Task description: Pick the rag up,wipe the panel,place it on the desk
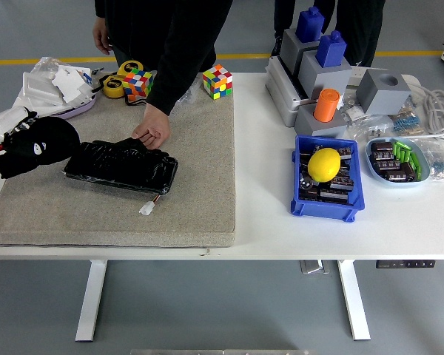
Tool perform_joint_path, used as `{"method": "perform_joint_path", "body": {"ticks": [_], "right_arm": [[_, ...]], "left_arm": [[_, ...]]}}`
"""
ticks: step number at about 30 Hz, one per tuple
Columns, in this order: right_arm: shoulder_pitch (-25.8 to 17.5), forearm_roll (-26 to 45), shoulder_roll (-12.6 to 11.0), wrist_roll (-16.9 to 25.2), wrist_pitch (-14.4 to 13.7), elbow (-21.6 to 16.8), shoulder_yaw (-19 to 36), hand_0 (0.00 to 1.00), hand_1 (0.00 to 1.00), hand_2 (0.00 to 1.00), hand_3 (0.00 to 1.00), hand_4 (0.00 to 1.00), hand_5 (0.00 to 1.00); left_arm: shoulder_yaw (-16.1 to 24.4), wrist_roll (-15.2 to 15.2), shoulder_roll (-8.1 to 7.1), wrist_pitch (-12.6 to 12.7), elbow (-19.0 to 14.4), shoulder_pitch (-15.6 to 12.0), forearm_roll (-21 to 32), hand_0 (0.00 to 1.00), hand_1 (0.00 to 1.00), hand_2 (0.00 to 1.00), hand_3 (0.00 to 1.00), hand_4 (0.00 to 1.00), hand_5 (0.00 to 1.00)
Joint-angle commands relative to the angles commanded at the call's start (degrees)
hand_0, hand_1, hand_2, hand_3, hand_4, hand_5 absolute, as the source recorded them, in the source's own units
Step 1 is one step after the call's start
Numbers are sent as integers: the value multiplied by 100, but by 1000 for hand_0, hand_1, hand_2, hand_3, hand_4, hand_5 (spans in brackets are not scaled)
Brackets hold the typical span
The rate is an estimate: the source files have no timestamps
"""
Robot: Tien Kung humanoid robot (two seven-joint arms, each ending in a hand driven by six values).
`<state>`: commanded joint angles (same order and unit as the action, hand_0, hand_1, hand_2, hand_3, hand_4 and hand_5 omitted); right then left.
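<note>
Black rag (pixel 35 144) sits bunched at the frame's left edge, clamped in the robot's left hand (pixel 6 127), just off the panel's left end. Right of it, the black panel (pixel 122 164) lies flat on the grey mat (pixel 200 192), a person's hand (pixel 152 132) pressing its upper edge.

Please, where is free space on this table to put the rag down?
Free: the grey mat in front of the panel and to its right, and the white table between mat and blue bin. Crowded: the far-left corner and the whole right side. The left hand holds the rag at the mat's left edge.
</note>
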<state>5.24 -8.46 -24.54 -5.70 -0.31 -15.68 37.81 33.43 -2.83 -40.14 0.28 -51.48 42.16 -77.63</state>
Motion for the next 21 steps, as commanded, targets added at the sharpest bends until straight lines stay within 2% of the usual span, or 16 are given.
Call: {"method": "perform_joint_path", "body": {"ticks": [21], "right_arm": [[22, 28, -25, 7, 1, 6, -43, 725, 689, 681, 586, 998, 502]], "left_arm": [[-376, -102, 325, -36, -330, 134, 23, 338, 464, 558, 575, 511, 2]]}}
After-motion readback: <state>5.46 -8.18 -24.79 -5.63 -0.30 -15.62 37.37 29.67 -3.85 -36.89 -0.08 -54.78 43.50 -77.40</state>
